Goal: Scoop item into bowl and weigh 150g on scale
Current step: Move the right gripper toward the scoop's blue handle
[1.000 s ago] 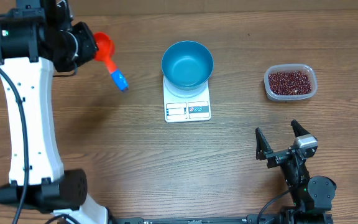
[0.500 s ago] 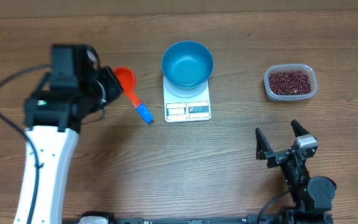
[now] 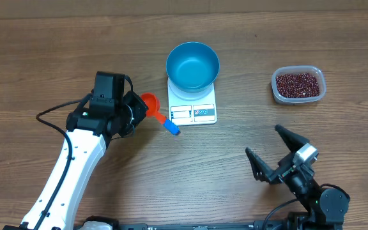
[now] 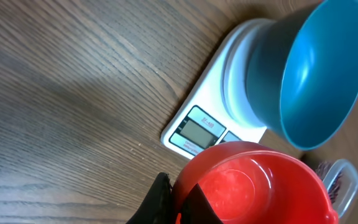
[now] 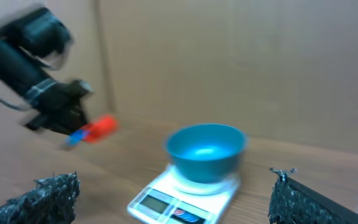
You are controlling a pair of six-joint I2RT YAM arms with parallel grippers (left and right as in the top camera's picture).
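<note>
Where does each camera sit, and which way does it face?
Overhead: above the table, looking straight down; left gripper and right gripper show.
Left wrist: on the left arm, facing past its fingertip and red plastic scoop toward round blue bowl on flat white scale.
Right wrist: low, facing that bowl between its open fingers.
All share bowl and scale.
</note>
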